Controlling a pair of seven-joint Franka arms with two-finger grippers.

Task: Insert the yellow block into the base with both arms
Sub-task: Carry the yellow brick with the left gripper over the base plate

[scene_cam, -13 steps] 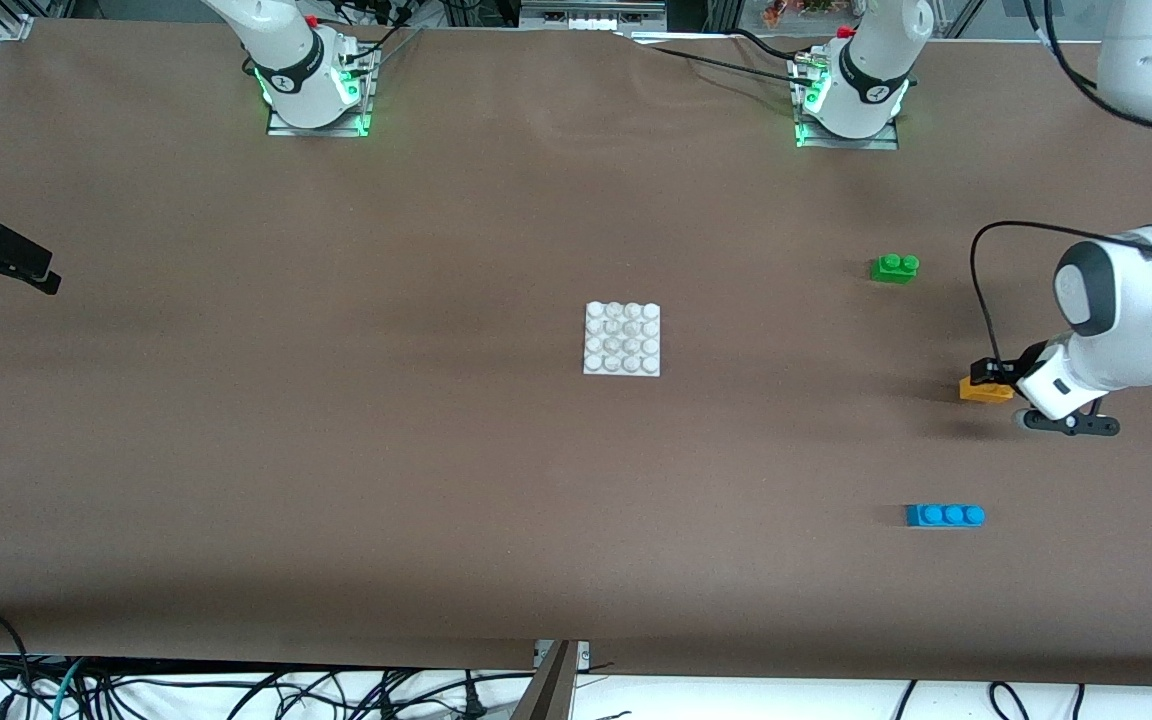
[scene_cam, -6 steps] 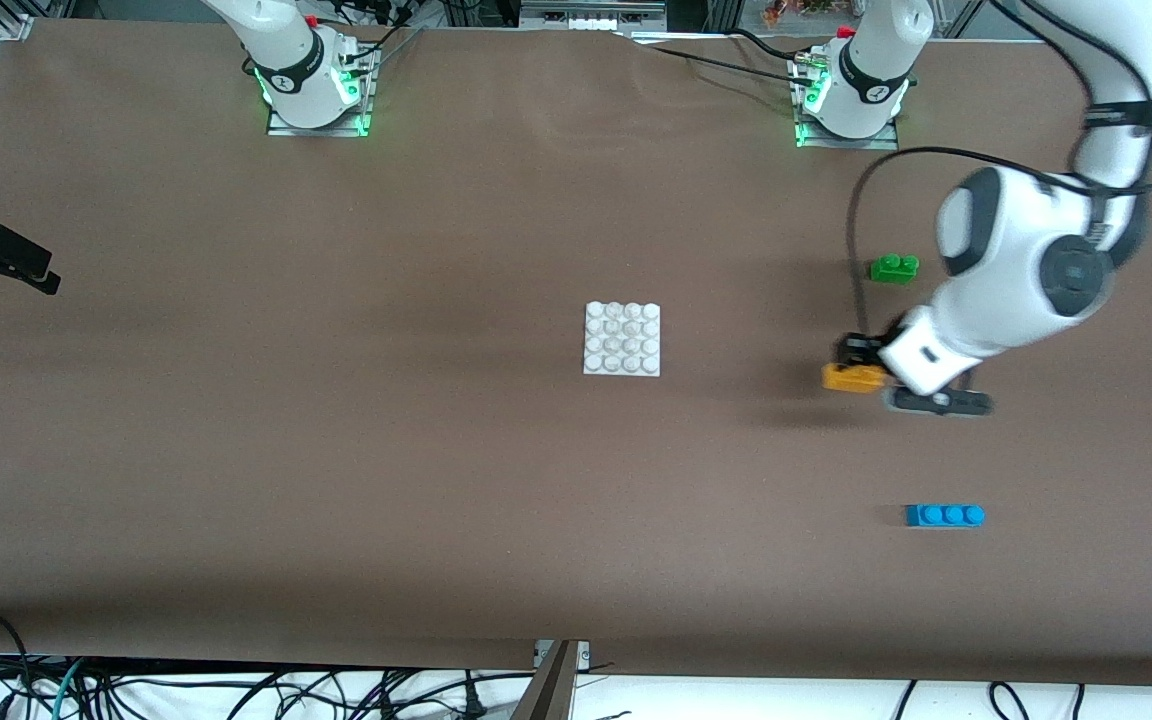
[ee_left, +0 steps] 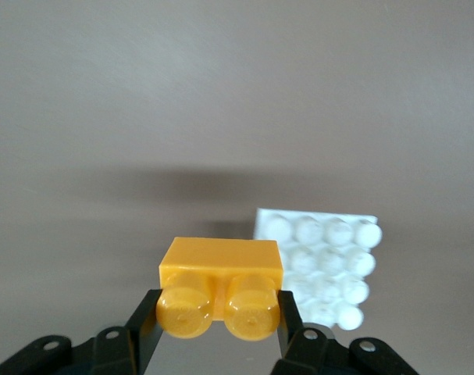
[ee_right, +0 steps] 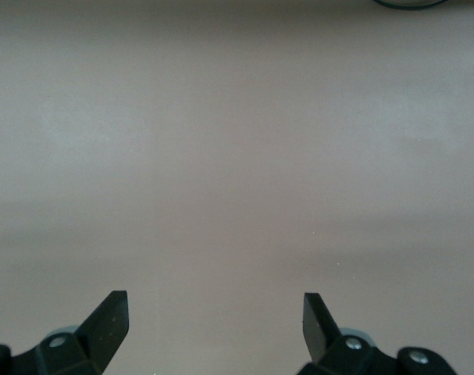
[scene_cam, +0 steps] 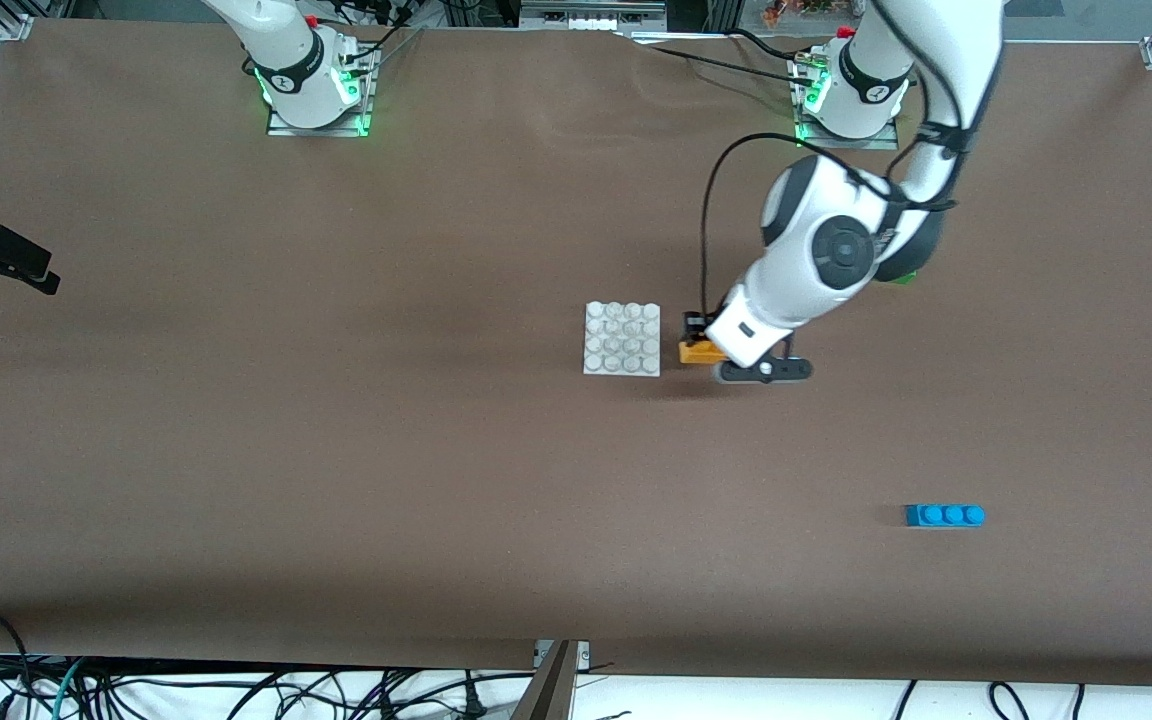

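Front view: left gripper [scene_cam: 698, 340] clamps yellow block [scene_cam: 696, 352] in the air just beside base [scene_cam: 622, 338] at mid-table. Pick done; seating left. Earlier it was over the table's left-arm end.
Left wrist: block [ee_left: 220, 287] between fingers [ee_left: 290, 316].
Right wrist: right gripper [ee_right: 214, 316] apart, empty, waiting.

No readable text — no labels, brands, numbers or signs.
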